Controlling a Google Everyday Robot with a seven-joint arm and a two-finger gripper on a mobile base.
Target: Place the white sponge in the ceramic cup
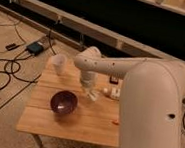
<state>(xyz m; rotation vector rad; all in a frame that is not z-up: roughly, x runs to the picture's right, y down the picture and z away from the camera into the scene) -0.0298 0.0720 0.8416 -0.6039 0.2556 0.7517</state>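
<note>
Sponge [92, 96] within claw [89, 92] (beside bowl [63, 102])

gripper [90, 92]: low over the table's middle, just right of the bowl [63, 102], pinched closed; tips melt into a pale blob [92, 95], can't tell if that's the white sponge
arm [151, 100]: chopped off by the bottom edge
table [70, 127]: right end hidden behind the arm
white package [112, 93]: right part hidden by the arm, markings just a smudge
orange stick [115, 122]: too tiny to make out
</note>
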